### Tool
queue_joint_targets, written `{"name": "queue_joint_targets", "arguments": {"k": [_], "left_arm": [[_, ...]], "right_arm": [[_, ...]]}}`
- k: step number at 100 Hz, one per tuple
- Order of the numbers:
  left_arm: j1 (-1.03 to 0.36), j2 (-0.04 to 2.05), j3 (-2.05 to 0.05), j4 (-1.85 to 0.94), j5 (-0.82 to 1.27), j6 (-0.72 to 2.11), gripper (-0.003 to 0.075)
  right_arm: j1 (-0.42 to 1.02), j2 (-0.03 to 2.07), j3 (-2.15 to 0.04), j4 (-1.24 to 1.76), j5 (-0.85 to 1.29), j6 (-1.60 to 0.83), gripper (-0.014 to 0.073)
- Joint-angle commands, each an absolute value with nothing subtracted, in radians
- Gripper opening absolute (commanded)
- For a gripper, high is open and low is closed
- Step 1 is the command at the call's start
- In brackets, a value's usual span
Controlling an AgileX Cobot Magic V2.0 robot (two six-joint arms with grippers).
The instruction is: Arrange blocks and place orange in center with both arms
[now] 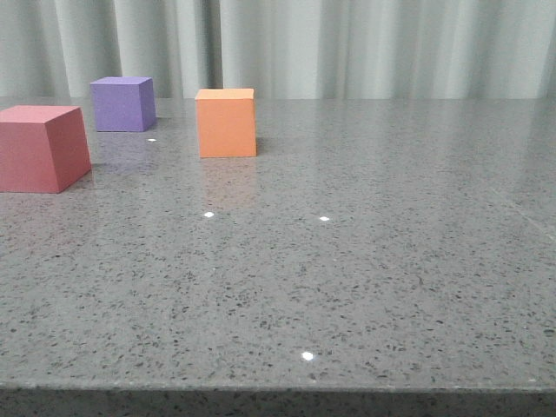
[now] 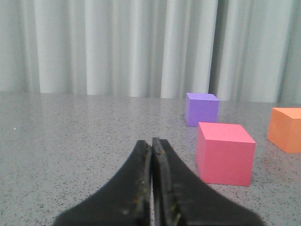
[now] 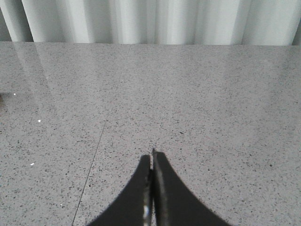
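Bare grey worktop (image 1: 347, 287) fills the front of our view, with nothing on it close to us. Farther back on our left sit three blocks. Closest of them is the pink block (image 1: 42, 148), cut off at the picture's edge. Behind it is the purple block (image 1: 123, 103). The orange block (image 1: 226, 122) stands to the right of both, apart from them, flat on the worktop.

Our left claw (image 2: 151, 141) is squeezed closed and holds nothing. It points past the pink block, which is near it. Our right claw (image 3: 151, 157) is closed too, and empty, over bare worktop. It sees no blocks at all.

We think the blocks are light and a bit squishy, like foam. Their sides look smooth and dull, so they should not slip much. We would open a claw wide and pinch the orange block on two flat sides, near the middle.

Neither arm shows in the front view. We cannot see the backs of the blocks. A pale curtain (image 1: 365, 48) hangs behind the worktop.
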State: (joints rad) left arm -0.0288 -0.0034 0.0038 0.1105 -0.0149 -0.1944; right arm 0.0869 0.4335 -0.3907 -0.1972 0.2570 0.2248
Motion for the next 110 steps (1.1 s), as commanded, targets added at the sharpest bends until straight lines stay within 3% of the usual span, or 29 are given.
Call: {"name": "queue_joint_targets", "arguments": {"k": [1, 33, 50, 66, 110], "left_arm": [[-0.026, -0.04, 0.045, 0.11, -0.09, -0.197, -0.002], [-0.026, -0.04, 0.028, 0.106, -0.094, -0.197, -0.002], [-0.026, -0.033, -0.098, 0.07, -0.028, -0.197, -0.002], [-0.026, 0.067, -0.313, 0.0, 0.18, -0.197, -0.002], [-0.026, 0.627, -0.906, 0.046, 0.831, -0.197, -0.002]], "right_arm": [[0.082, 0.434, -0.419, -0.214, 0.174, 0.223, -0.011], [0.082, 0.434, -0.419, -0.214, 0.174, 0.223, -0.011], [0.082, 0.434, -0.419, -0.214, 0.174, 0.223, -0.011], [0.082, 0.434, -0.419, -0.214, 0.174, 0.223, -0.011], [0.082, 0.434, -0.419, -0.214, 0.173, 0.223, -0.011]]}}
